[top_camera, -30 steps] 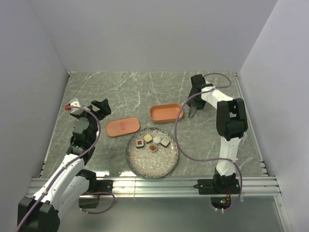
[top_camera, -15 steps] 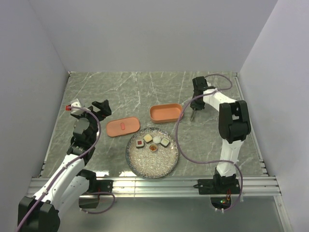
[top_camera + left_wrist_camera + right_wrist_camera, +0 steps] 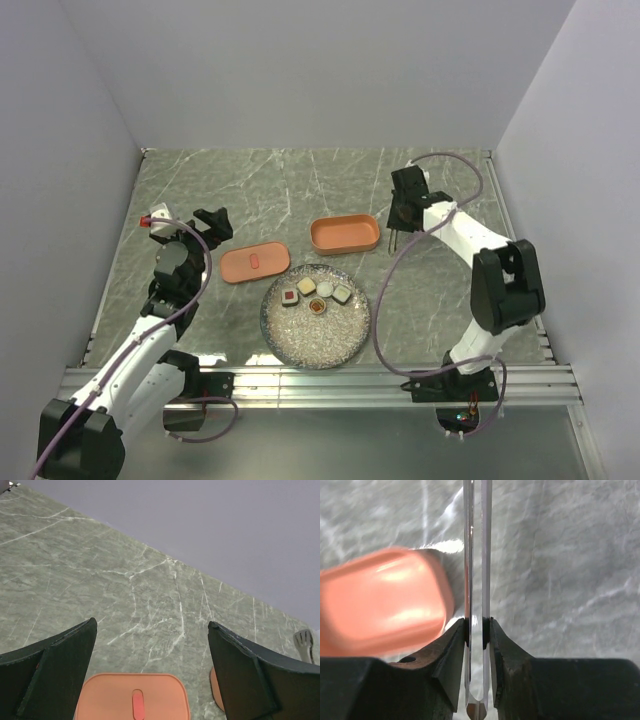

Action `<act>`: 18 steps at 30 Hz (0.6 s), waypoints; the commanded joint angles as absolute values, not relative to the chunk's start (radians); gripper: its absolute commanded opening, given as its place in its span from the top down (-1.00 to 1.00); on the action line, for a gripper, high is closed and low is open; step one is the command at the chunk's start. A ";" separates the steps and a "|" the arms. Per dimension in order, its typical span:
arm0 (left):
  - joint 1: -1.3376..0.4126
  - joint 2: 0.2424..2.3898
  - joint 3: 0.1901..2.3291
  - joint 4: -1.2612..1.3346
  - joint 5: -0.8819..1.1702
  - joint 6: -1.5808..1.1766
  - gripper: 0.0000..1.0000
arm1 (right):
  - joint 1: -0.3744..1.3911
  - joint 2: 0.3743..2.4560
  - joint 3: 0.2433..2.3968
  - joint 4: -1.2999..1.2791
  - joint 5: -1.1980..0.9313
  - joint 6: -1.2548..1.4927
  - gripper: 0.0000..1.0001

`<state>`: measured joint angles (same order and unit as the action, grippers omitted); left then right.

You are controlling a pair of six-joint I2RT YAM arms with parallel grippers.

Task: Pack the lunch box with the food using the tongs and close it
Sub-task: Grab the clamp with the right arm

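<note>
My right gripper [image 3: 399,222] [image 3: 477,625] is shut on the tongs [image 3: 396,240] [image 3: 476,555], just right of the lunch box [image 3: 345,234]. The two thin metal arms are squeezed almost together between its pads and point away from the camera. The lunch box [image 3: 380,600] shows as a blurred salmon shape to the tongs' left. Its lid [image 3: 254,263] [image 3: 132,697] lies flat on the table, red mark up. The food [image 3: 316,294], several small pieces, sits on a round speckled plate [image 3: 318,345]. My left gripper [image 3: 213,222] [image 3: 151,624] hangs open just left of the lid, holding nothing.
The table is green-grey marble with pale walls at the left, back and right. A metal rail [image 3: 320,380] runs along the near edge, where both arm bases are bolted. A purple cable [image 3: 380,300] loops from the right arm over the table beside the plate.
The right gripper closed on the tongs, and that arm's elbow swung out to the right. The left arm barely shifted and stayed open.
</note>
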<state>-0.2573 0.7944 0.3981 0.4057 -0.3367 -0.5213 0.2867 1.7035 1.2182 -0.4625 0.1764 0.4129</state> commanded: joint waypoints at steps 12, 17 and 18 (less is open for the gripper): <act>-0.255 0.798 0.408 0.462 -0.295 -0.535 -0.99 | 0.469 1.243 0.931 -0.362 0.097 0.390 0.34; -0.253 0.788 0.407 0.463 -0.285 -0.534 -0.99 | 0.557 1.158 0.852 -0.354 0.081 0.417 0.33; -0.253 0.787 0.405 0.465 -0.287 -0.532 -0.99 | 0.569 1.135 0.842 -0.353 0.080 0.432 0.34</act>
<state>-0.2565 0.7986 0.3981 0.4068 -0.3099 -0.5213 0.5350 1.1938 0.8646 -0.4023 0.1001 0.4065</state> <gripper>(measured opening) 0.995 0.338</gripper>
